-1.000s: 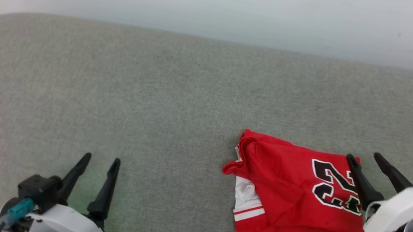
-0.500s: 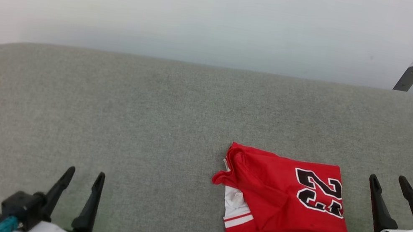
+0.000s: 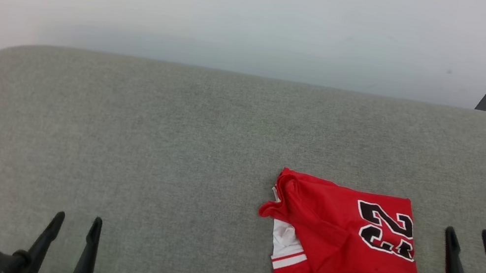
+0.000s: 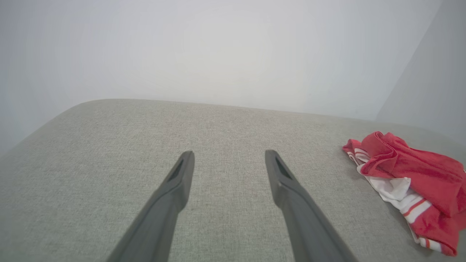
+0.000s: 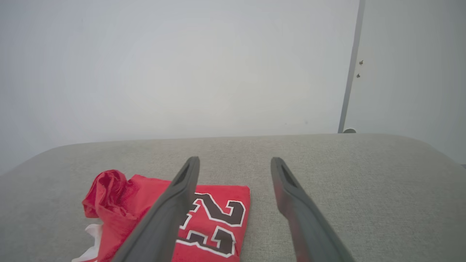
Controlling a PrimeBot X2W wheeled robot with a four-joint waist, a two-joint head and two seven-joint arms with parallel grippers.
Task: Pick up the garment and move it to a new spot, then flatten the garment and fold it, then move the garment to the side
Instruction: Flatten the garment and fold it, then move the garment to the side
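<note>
Backed off to the near right, the right pincer (image 3: 468, 232) no longer overlaps the garment (image 3: 339, 243) as it did a second ago; its jaws stand apart and empty, just beside the garment's right edge. At the near left the left pincer (image 3: 78, 217) is likewise spread, holding nothing, well apart from it. The garment lies folded but rumpled right of centre on the grey counter (image 3: 171, 144), so I judge folding and the move aside done or nearly. Bare counter stretches left and far to its rounded edge

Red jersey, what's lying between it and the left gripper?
Nothing: the head view shows only bare grey fabric surface between the left gripper and the jersey.
</note>
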